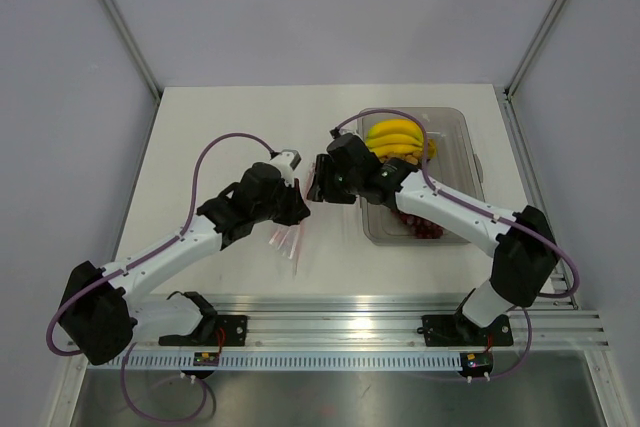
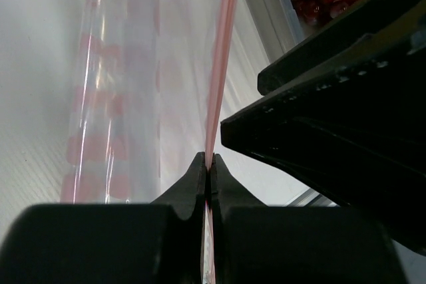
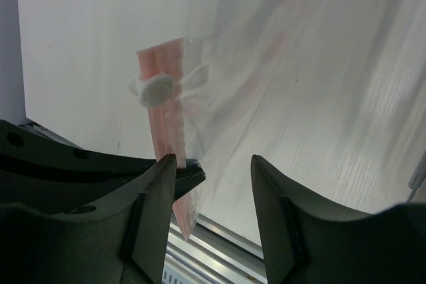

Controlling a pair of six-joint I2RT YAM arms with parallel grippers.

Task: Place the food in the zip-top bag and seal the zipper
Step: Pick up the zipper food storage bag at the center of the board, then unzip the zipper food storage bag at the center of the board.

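The counter (image 1: 230, 117) has open room to the left of and behind the arms. To the right it is taken up by the rigid clear tray (image 1: 465, 137), which holds the bananas (image 1: 395, 139) and the dark grapes (image 1: 418, 227). The kind of the small round fruits cannot be made out under the right arm. The near edge ends at a metal rail, so any swing is better made away from it. The zip-top bag (image 2: 120, 98) hangs above the counter between the two wrists, beside the tray's left wall. It is thin film, light and limp. It will likely sag, cling and slip under a flat pinch, and its mouth will not stay open by itself. The zipper (image 2: 223, 64) is its only stiffer part and looks like the right place to hold. The left fingers (image 2: 193, 184) are clenched on that strip. The right fingers (image 3: 283, 217) are spread apart and grip nothing, one of them just beside the strip below the white slider (image 3: 157, 90). The bananas look firm and easy to grasp, while the grapes are probably prone to bruising and shedding.
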